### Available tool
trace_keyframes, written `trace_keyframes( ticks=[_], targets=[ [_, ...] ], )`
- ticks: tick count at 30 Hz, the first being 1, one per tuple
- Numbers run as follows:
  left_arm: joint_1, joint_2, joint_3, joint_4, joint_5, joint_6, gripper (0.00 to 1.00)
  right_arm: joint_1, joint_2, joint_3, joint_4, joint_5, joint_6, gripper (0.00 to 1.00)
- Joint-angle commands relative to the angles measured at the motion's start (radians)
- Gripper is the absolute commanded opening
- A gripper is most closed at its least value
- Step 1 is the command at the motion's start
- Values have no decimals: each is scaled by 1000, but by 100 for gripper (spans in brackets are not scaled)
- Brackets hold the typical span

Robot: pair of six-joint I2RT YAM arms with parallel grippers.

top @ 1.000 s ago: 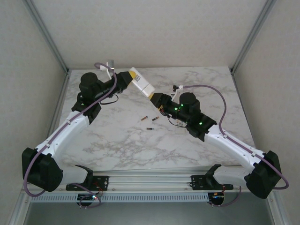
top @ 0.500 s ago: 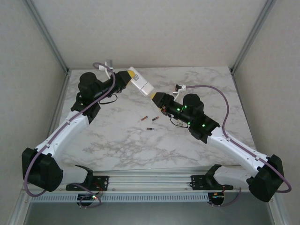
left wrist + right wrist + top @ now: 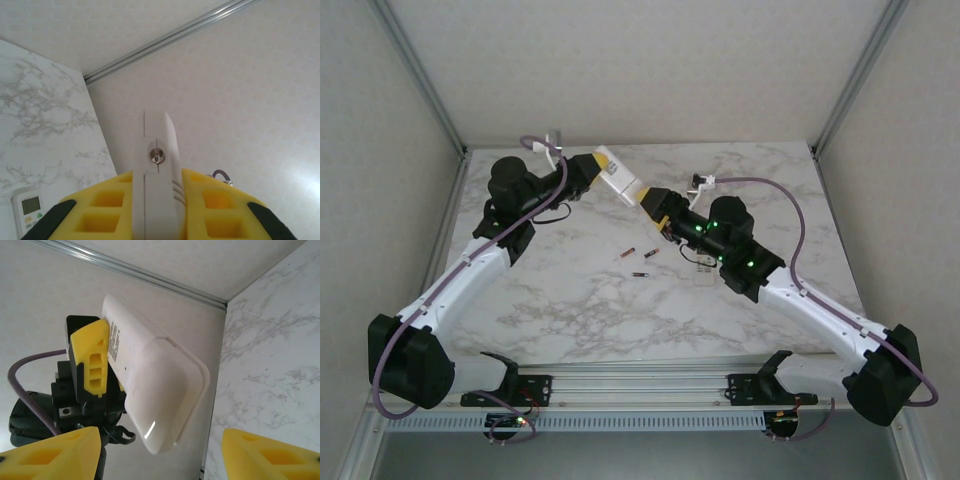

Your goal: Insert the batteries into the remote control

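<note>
Jaws of the left gripper (image 3: 582, 172) are clamped on the remote control (image 3: 620, 183), pointed lengthwise at the wide-spread jaws of the right gripper (image 3: 655, 208).

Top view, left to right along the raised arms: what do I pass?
Left pincer → remote → right pincer.

White marble table (image 3: 590, 310), textured off-white walls (image 3: 650, 70), alu corner rails (image 3: 420, 75).
</note>
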Motion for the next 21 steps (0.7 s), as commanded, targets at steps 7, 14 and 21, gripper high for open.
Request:
trace_keyframes(
  ticks=[7, 14, 21],
  targets=[
    [-20, -27, 24, -75, -14, 131, 0, -1, 87, 132, -91, -13, 19, 70],
    [-55, -40, 55, -156, -47, 246, 0, -1, 114, 176, -216, 9, 13, 65],
    [-81, -42, 90, -242, -94, 349, 0, 0, 133, 193, -272, 13, 16, 57]
  ],
)
